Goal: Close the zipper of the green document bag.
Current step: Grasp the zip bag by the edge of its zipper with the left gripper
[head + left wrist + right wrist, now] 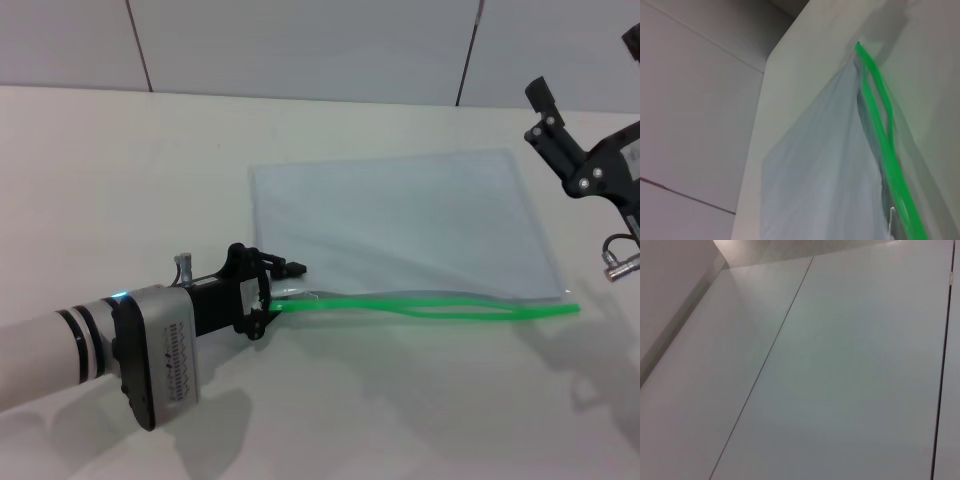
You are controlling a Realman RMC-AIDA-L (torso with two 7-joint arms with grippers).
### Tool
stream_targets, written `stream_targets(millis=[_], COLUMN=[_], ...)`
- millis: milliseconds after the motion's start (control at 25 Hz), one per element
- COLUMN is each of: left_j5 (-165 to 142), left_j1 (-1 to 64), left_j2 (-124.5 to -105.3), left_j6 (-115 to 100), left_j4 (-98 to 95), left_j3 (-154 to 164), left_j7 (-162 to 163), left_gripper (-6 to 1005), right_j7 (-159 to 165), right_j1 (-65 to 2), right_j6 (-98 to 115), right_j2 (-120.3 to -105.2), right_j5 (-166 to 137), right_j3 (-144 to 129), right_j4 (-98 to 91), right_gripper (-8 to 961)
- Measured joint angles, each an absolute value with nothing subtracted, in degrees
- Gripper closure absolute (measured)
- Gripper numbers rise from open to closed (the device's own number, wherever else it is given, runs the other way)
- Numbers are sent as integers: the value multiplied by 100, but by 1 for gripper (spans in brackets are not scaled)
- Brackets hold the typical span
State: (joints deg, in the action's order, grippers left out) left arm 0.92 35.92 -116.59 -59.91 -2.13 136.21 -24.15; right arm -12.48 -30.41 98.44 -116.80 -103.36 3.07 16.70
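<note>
The green document bag (400, 215) lies flat on the white worktop (120, 180), its long near edge carrying the zipper (430, 305), whose two green strips gape apart along the middle and meet again at the far right end. The left gripper (272, 290) sits at the strip's left end, fingers closing on the zipper there. The right gripper (548, 112) hangs raised beyond the bag's right edge, well apart from it; its fingers are released. Bare worktop lies all around the bag.
</note>
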Motion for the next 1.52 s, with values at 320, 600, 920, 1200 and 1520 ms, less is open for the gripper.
stream_targets(millis=[320, 600, 920, 1200, 1520], left_j5=[269, 282, 261, 245, 345], left_j1=[3577, 3561, 3532, 3533, 3609], left_j2=[-11667, -11654, -11647, -11619, -11614], left_j6=[-5986, -5917, -6005, -6201, -6475], left_j4=[-245, -254, -266, -267, -275], left_j3=[13614, 13614, 13658, 13665, 13615], left_j7=[-2656, -2849, -3110, -3069, -2742], left_gripper=[917, 930, 940, 942, 943], right_j7=[-1248, -1246, -1245, -1248, -1283], right_j1=[-3038, -3035, -3090, -3391, -4100], right_j6=[9907, 9914, 9845, 9570, 8231], right_j2=[-11680, -11680, -11673, -11672, -11685], right_j5=[-10336, -10336, -10336, -10344, -11109], right_j3=[305, 308, 164, -538, -1153], right_j4=[1670, 1670, 1634, 1472, 1417], right_gripper=[73, 73, 73, 74, 75])
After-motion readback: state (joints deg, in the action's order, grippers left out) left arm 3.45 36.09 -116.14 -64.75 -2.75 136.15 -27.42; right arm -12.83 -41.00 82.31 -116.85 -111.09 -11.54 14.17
